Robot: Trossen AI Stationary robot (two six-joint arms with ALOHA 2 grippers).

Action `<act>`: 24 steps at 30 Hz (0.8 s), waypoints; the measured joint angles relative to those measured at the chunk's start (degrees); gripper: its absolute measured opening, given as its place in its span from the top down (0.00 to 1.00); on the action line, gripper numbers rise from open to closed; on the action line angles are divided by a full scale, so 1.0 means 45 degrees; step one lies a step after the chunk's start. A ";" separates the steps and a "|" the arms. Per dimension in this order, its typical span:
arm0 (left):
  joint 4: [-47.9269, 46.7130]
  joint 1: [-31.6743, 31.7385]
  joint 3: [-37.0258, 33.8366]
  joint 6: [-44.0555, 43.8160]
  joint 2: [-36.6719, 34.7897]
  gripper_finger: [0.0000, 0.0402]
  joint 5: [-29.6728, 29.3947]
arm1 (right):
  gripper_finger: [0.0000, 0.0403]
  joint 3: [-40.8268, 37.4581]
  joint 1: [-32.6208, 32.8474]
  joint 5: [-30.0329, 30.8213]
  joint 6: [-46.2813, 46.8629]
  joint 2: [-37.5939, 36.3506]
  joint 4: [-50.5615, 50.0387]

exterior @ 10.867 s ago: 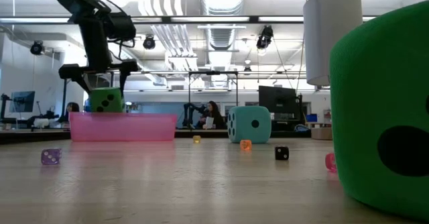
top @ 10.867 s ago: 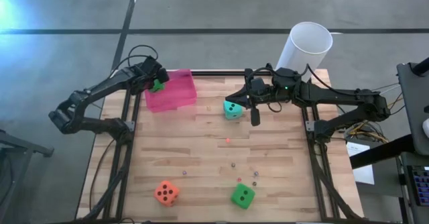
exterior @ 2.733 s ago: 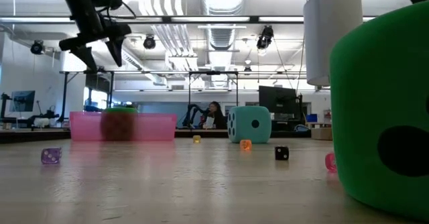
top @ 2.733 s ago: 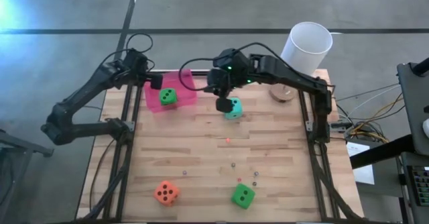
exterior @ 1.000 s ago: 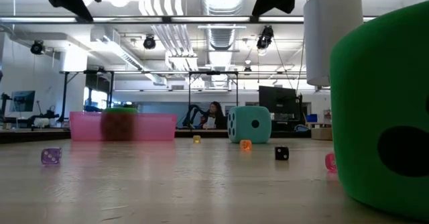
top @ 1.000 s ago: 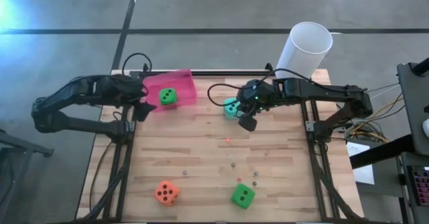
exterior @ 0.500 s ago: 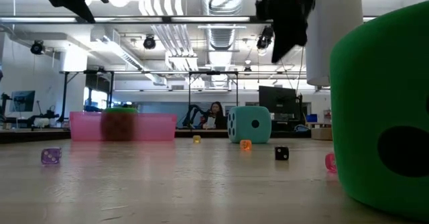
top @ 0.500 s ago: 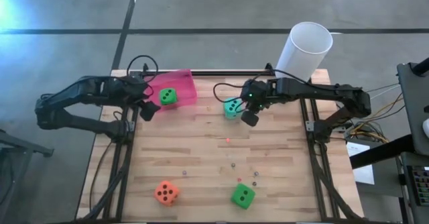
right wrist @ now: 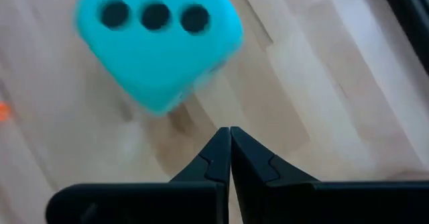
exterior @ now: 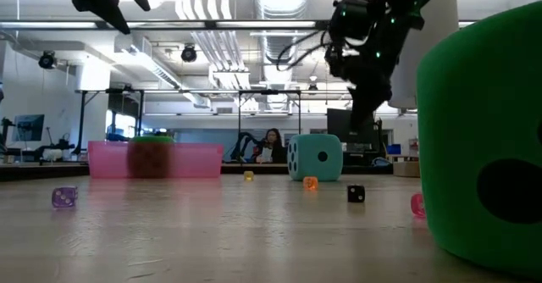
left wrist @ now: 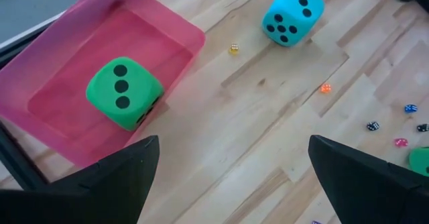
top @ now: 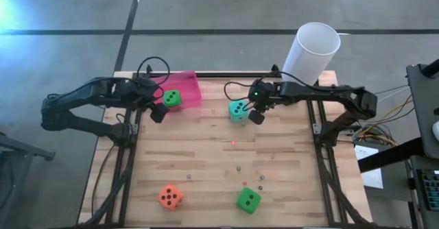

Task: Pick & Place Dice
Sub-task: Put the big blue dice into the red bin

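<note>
A teal die [top: 238,110] [right wrist: 157,39] sits on the wooden table at the far middle. My right gripper [top: 257,116] [right wrist: 230,140] is shut and hangs just to its right, above the table, touching nothing. A green die [top: 171,99] [left wrist: 124,92] lies in the pink bin [top: 186,85] at the far left. My left gripper [top: 156,112] [left wrist: 231,184] is open above the table by the bin's near side. An orange die [top: 170,197] and a second green die [top: 248,200] rest near the front edge.
A white tube [top: 315,47] stands tilted at the far right corner. Tiny beads and small dice [top: 240,167] lie scattered on the middle of the table. The near green die [exterior: 483,130] fills the right of the low view.
My right gripper, still shut, has come down a good way and drawn toward the table's right, ending close beside the teal die. My left gripper, now open and empty, has risen and drawn toward the near edge, ending by the bin's near side. The green die it held now lies in the bin; no other die has moved.
</note>
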 joint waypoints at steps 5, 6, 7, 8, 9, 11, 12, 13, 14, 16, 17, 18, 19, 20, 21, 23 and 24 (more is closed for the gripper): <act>0.0109 0.0000 0.0005 -0.0129 -0.0014 0.03 0.0000 | 0.98 -0.0203 -0.0191 -0.0064 -0.0241 0.0767 0.1189; 0.0109 0.0000 0.0005 -0.0129 -0.0010 0.03 0.0000 | 0.98 -0.0150 -0.0187 -0.0137 -0.0326 0.0979 0.1408; 0.0114 0.0000 0.0005 -0.0130 -0.0010 0.03 0.0000 | 0.98 -0.0023 -0.0182 -0.0174 -0.0397 0.1203 0.1370; 0.0117 0.0000 0.0005 -0.0138 -0.0007 0.03 0.0000 | 0.98 0.0145 -0.0158 -0.0185 -0.0441 0.1457 0.1267; 0.0119 0.0000 0.0005 -0.0187 -0.0005 0.03 0.0000 | 0.98 0.0316 -0.0142 -0.0201 -0.0472 0.1670 0.1289; 0.0119 0.0000 0.0005 -0.0318 -0.0008 0.04 0.0001 | 0.98 0.0668 -0.0096 -0.0229 -0.0683 0.2120 0.1293; 0.0119 0.0000 0.0005 -0.0318 -0.0015 0.04 0.0005 | 0.98 0.0878 -0.0047 -0.0227 -0.0853 0.2349 0.1255; 0.0119 0.0000 0.0005 -0.0318 -0.0024 0.04 0.0005 | 0.98 0.1108 -0.0006 -0.0232 -0.1010 0.2529 0.1283; 0.0117 0.0000 0.0005 -0.0321 -0.0024 0.04 0.0005 | 0.98 0.1316 0.0064 -0.0232 -0.1144 0.2703 0.1273; 0.0114 0.0000 0.0005 -0.0318 -0.0024 0.04 0.0005 | 0.98 0.1786 0.0214 -0.0271 -0.1353 0.3020 0.1285; 0.0114 0.0000 0.0005 -0.0318 -0.0024 0.04 0.0005 | 0.98 0.1995 0.0290 -0.0294 -0.1377 0.3179 0.1295; 0.0111 0.0000 0.0005 -0.0318 -0.0024 0.04 0.0005 | 0.98 0.2189 0.0373 -0.0412 -0.1418 0.3348 0.1255; 0.0109 0.0000 0.0005 -0.0318 -0.0024 0.03 0.0005 | 0.98 0.2389 0.0445 -0.0540 -0.1455 0.3519 0.1252; 0.0107 0.0000 0.0005 -0.0318 -0.0024 0.03 0.0005 | 0.98 0.2594 0.0529 -0.0635 -0.1456 0.3688 0.1281; 0.0103 0.0000 0.0005 -0.0318 -0.0029 0.03 0.0005 | 0.98 0.2777 0.0627 -0.0696 -0.1455 0.3851 0.1261; 0.0100 0.0000 0.0005 -0.0314 -0.0029 0.03 0.0000 | 0.98 0.3174 0.0863 -0.0766 -0.1456 0.4223 0.1264; 0.0100 0.0000 0.0005 -0.0309 -0.0029 0.03 0.0000 | 0.98 0.3344 0.0975 -0.0783 -0.1457 0.4374 0.1273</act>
